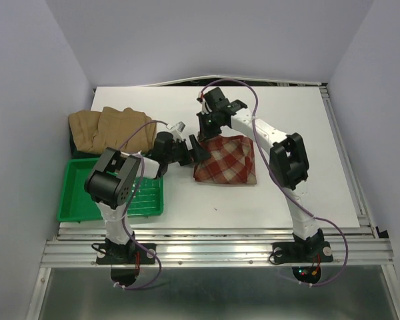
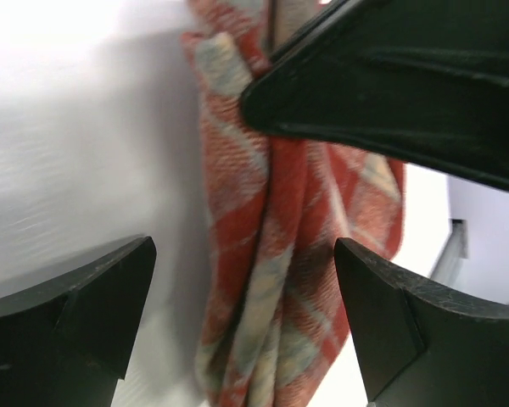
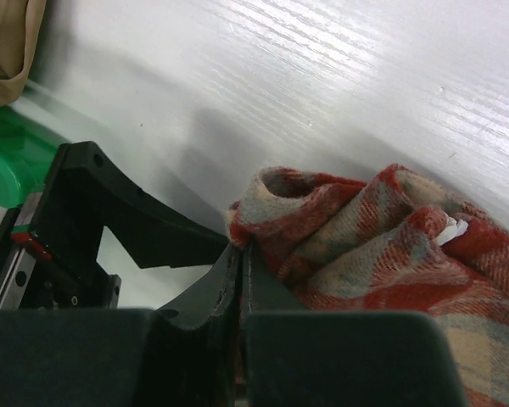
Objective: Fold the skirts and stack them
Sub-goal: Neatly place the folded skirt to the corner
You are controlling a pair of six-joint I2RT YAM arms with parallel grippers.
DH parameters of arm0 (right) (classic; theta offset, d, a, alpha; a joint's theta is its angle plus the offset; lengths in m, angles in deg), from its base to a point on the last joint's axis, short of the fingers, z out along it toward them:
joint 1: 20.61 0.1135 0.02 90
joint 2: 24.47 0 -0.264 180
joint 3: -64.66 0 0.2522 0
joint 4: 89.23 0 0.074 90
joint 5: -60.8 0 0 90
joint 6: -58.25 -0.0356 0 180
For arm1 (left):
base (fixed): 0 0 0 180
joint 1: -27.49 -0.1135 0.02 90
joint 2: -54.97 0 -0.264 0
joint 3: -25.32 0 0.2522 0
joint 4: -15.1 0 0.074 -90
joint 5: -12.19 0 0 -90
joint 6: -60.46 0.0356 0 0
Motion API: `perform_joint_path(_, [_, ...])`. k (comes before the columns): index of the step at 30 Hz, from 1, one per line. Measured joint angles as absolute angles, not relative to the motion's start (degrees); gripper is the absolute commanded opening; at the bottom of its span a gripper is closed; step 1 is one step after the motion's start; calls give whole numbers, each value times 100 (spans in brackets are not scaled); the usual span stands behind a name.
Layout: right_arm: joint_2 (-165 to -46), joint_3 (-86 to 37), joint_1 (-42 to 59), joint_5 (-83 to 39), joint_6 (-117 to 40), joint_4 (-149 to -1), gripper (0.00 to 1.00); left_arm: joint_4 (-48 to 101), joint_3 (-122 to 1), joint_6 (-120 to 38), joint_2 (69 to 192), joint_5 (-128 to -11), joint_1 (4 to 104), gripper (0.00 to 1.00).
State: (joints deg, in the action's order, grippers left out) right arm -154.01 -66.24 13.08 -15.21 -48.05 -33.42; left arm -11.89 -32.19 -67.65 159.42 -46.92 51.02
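We fold the plaid skirt (image 1: 227,160) on the worktop (image 1: 307,133).
Our right hand (image 3: 240,259) pinches its left edge, seemingly to fold it; left hand (image 2: 244,254) hovers released alongside.

The right gripper (image 3: 240,253) has its 2 fingers pressed flat together, pinching the bunched edge of the plaid skirt (image 3: 365,254), which lies crumpled on the white table (image 3: 322,76). Just left stands the other arm's black finger (image 3: 144,222). At far left show the green tray (image 3: 8,153) and a tan skirt (image 3: 4,42).
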Motion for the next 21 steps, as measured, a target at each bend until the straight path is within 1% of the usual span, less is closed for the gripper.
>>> perform_joint_path(5, [-15392,-6624,1304,-1464,-4813,-3342,1,-2568,-3007,-7595,16350,-4202,5102,98])
perform_joint_path(8, [-15392,-6624,1282,-1420,-4831,-3340,0,-2973,-2957,-7903,16565,-4137,5102,96])
perform_joint_path(15, [-15392,-6624,1282,-1343,-4903,-3342,1,-3248,-2959,-8207,16777,-4283,5102,87])
perform_joint_path(16, [-15392,-6624,1282,-1341,-4916,-3342,0,-3252,-2959,-8233,16779,-4362,5102,85])
perform_joint_path(21, [-15383,-6624,1282,-1309,-4977,-3342,1,-3255,-2996,-8266,16781,-4585,5102,78])
